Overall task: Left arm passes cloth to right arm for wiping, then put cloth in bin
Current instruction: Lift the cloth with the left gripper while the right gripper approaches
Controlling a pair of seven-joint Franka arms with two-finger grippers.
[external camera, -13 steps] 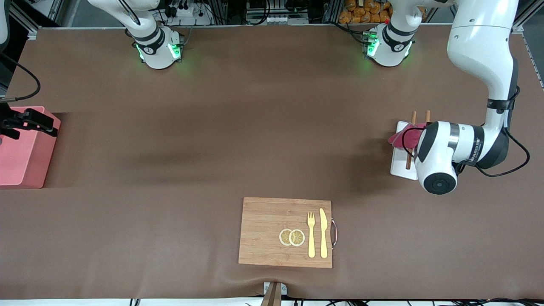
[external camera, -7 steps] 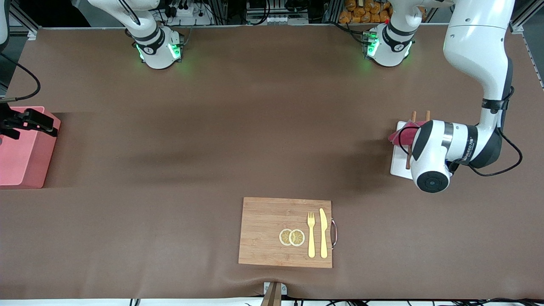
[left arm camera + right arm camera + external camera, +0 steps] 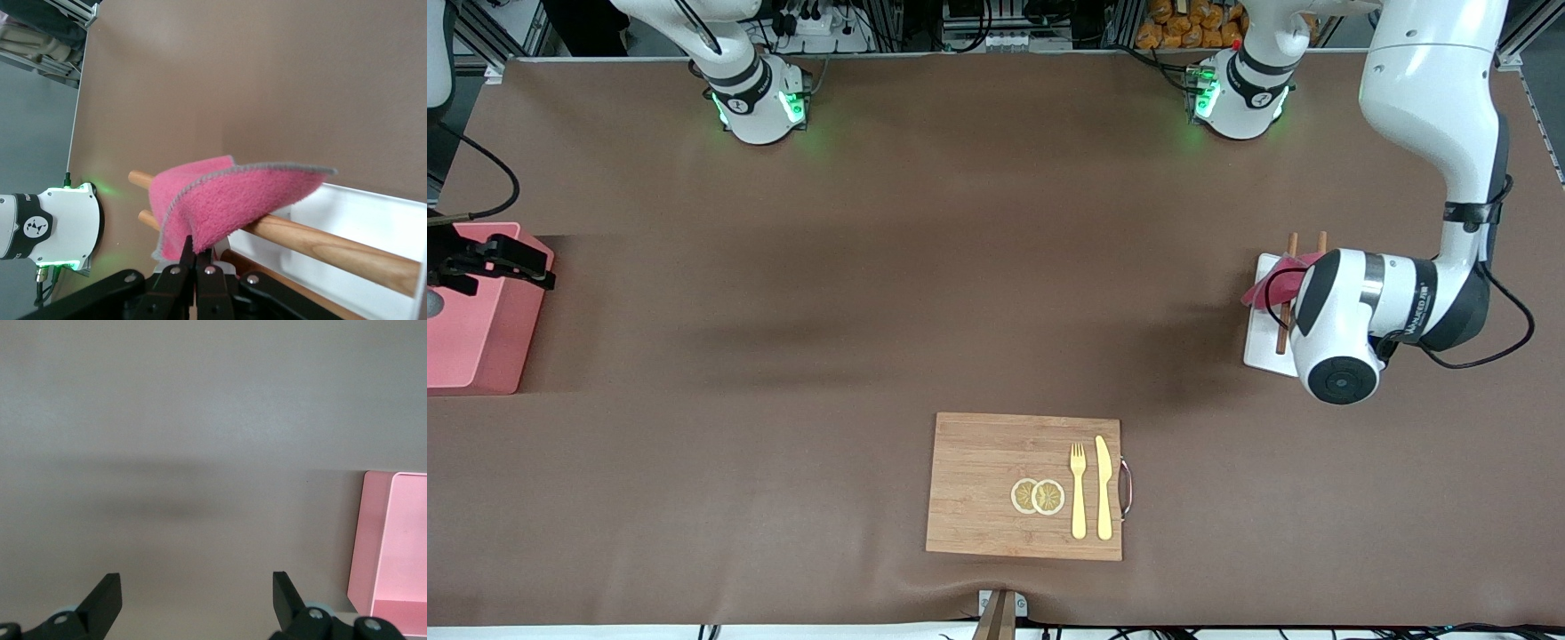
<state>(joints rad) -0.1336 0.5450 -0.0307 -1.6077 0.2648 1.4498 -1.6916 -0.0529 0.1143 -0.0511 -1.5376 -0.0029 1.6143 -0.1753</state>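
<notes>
Brown bench (image 3: 960, 267). Left gripper (image 3: 198, 257) pinched shut on the cloth's (image 3: 233, 197) edge, cloth draped over wooden sticks (image 3: 320, 243) on the white tray (image 3: 1263, 342), apparently for pickup. Right gripper (image 3: 193, 603) waits wide open and empty by the bin (image 3: 480, 329). Only the left wrist view shows the pinch.

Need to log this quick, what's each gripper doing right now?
Left gripper: shut on the cloth, over the white tray.
Right gripper: open, empty, by the bin.
</notes>
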